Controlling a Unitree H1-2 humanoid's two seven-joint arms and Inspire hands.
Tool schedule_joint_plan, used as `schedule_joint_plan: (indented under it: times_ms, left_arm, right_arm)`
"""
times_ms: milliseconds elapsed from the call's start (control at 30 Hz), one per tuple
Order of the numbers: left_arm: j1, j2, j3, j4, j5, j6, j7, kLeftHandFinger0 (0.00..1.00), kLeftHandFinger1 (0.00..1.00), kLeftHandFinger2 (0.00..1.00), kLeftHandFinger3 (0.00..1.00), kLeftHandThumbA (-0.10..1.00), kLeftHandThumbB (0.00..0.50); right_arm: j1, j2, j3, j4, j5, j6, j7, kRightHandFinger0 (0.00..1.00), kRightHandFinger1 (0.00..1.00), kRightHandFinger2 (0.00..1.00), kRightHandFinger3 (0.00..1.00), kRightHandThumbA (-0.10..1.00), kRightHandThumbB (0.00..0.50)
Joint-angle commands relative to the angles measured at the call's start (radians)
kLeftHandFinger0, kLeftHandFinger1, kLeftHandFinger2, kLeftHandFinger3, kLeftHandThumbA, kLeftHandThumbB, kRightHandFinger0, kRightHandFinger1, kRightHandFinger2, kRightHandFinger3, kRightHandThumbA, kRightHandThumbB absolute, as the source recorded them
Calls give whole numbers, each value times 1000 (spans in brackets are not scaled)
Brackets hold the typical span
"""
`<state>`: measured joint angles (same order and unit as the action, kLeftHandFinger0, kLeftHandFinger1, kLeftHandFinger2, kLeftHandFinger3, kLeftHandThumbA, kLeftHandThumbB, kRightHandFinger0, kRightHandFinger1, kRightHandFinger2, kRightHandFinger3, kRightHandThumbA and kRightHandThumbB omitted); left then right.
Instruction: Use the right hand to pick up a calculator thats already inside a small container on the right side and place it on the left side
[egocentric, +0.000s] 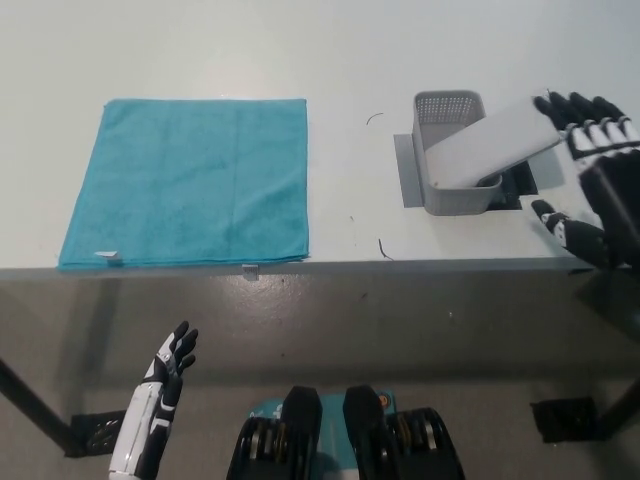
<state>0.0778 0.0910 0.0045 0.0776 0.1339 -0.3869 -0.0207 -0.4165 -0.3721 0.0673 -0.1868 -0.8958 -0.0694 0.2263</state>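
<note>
A pale grey calculator (490, 140) leans tilted out of a small grey perforated container (452, 152) on the right side of the white table (350, 60), its upper end sticking out to the right. My black right hand (590, 175) is open just right of that upper end, fingers spread above the table, with its fingertips (572, 105) close to the calculator's corner. Whether they touch is unclear. My white left hand (158, 405) rests open below the table's front edge at lower left.
A teal cloth (190, 180) lies flat on the left half of the table. A grey and black mat (410, 175) sits under the container. Thin black corner marks (383, 248) surround the container area.
</note>
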Motion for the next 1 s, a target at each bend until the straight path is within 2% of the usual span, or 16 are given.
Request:
schedule_joint_plan:
  times_ms: [0, 133, 500, 600, 800, 833, 967]
  left_arm:
    - [3, 10, 11, -12, 13, -75, 28, 1000, 1000, 1000, 1000, 1000, 59]
    - [4, 9, 13, -10, 15, -77, 31, 1000, 1000, 1000, 1000, 1000, 67]
    - [10, 7, 14, -8, 17, -75, 25, 1000, 1000, 1000, 1000, 1000, 62]
    - [13, 8, 13, -6, 22, -74, 25, 1000, 1000, 1000, 1000, 1000, 70]
    - [19, 11, 7, 0, 32, -81, 22, 1000, 1000, 1000, 1000, 1000, 59]
    - [24, 10, 5, 0, 36, -83, 23, 1000, 1000, 1000, 1000, 1000, 63]
    - [25, 10, -2, 6, 35, -83, 27, 1000, 1000, 1000, 1000, 1000, 58]
  right_arm:
    - [-184, -69, 82, 135, -283, 179, 194, 1000, 1000, 1000, 1000, 832, 500]
    - [-230, -71, 119, 214, -303, 215, 195, 1000, 1000, 1000, 1000, 867, 500]
    - [-296, -85, 180, 334, -317, 260, 138, 1000, 1000, 1000, 1000, 838, 500]
    - [-311, -85, 192, 347, -323, 273, 138, 1000, 1000, 1000, 1000, 901, 500]
    - [-339, -69, 210, 391, -315, 281, 95, 1000, 1000, 1000, 1000, 899, 500]
    - [-342, -64, 212, 402, -306, 275, 84, 1000, 1000, 1000, 1000, 943, 500]
    - [-358, -47, 227, 428, -307, 289, 89, 1000, 1000, 1000, 1000, 1000, 500]
